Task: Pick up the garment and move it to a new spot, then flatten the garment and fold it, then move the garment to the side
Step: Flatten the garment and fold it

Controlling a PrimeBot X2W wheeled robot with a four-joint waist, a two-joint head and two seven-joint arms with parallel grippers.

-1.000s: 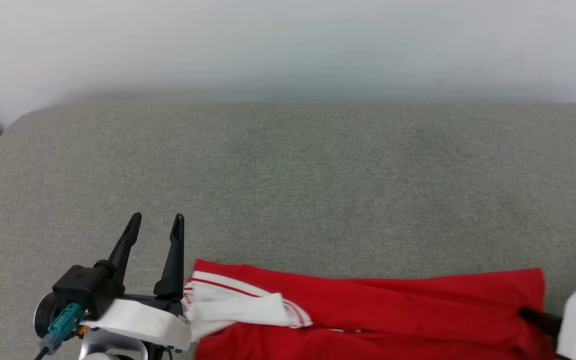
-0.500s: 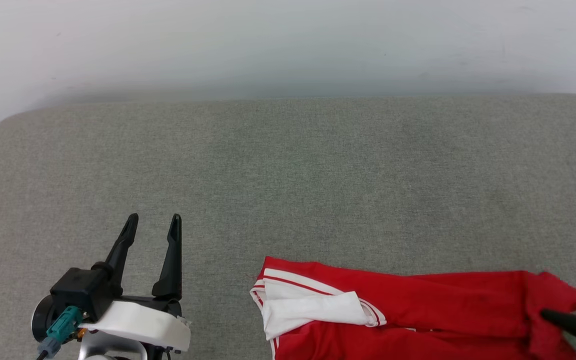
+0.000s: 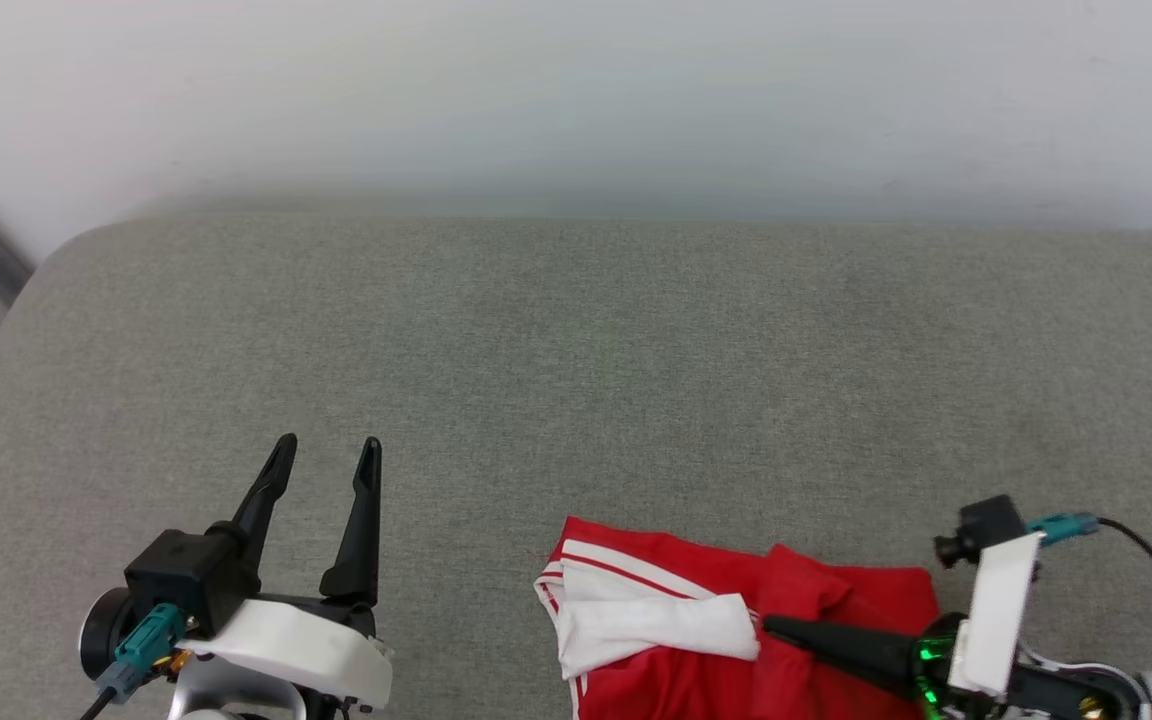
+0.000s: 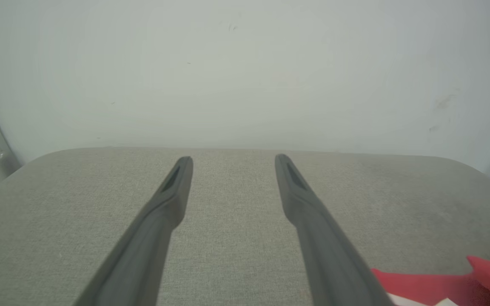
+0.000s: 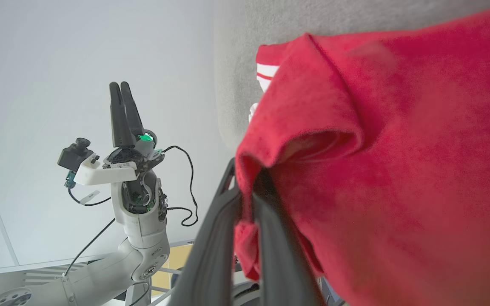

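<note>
On grey cushion (image 3: 576, 350), bunched red garment (image 3: 836, 600) is pinched by right end effector (image 3: 771, 627); left end effector (image 3: 328, 447) spread.

Left pincer (image 3: 328, 442): fingers spread apart, empty, pointing forward; wrist at lower left of head view. Right pincer (image 3: 774, 626): fingers pressed together on a fold of the garment (image 3: 866, 600), pointing leftward; wrist low right.
</note>
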